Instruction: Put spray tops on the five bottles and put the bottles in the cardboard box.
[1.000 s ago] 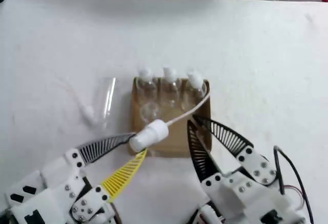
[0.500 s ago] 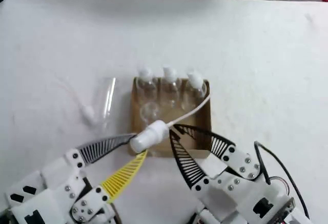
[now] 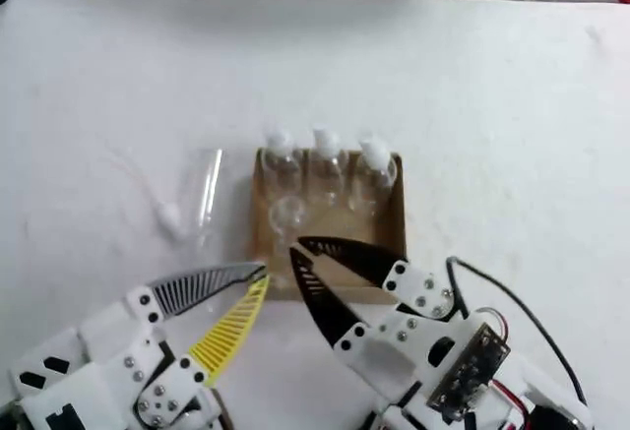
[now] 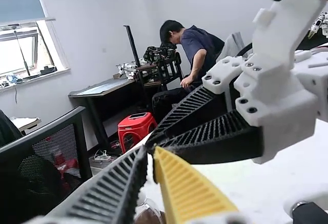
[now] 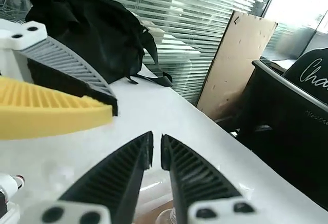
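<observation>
The high camera looks steeply down over the table (image 3: 492,76). Each wrist camera sits close behind its own hand, facing the room; all three share the left hand (image 3: 263,277) and right hand (image 3: 295,249)

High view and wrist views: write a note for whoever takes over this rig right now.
Left gripper: fingers shut, at the cardboard box's near left corner.
Right gripper: fingers shut, over the box's near edge.
Done: three capped bottles in the box.
To do: cap the fourth bottle in the box; cap and box the lying bottle beside a loose spray top.
</observation>
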Motion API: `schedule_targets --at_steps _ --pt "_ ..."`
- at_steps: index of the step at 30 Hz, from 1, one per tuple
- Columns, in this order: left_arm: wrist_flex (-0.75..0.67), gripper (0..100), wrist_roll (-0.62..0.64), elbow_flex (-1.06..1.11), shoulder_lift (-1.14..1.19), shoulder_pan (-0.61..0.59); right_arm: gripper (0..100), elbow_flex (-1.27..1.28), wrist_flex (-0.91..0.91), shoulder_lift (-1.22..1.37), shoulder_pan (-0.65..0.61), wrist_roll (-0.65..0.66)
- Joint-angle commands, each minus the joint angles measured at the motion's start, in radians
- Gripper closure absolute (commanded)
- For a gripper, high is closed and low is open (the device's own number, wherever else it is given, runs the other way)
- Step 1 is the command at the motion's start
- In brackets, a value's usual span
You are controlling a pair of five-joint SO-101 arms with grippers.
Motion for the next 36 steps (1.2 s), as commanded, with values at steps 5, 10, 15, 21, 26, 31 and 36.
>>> schedule_targets --at_steps 5,10,15,21,26,31,36 --pt "0.0 98 0.005 -0.063 0.002 0.001 98.2 -0.046 -0.008 0.008 0.047 0.018" --pt "0.081 97 -0.011 -0.244 0.007 -0.213 98.2 -0.061 -0.005 0.008 0.239 0.052" --pt "0.152 93 -0.075 -0.322 0.124 -0.588 98.2 -0.028 -0.007 0.008 0.351 0.048" --pt "0.287 92 -0.299 -0.414 0.518 -0.906 98.2 0.117 -0.007 0.008 0.426 0.051" --pt "0.465 92 -0.571 -0.589 0.805 -1.09 98.2 0.265 -0.007 0.008 0.57 0.054" --pt "0.5 92 -0.427 -0.683 1.026 -1.293 98.2 0.41 -0.027 0.008 0.641 0.046" --pt "0.496 92 -0.005 -0.684 1.202 -1.359 98.2 0.528 -0.093 0.008 0.65 0.044"
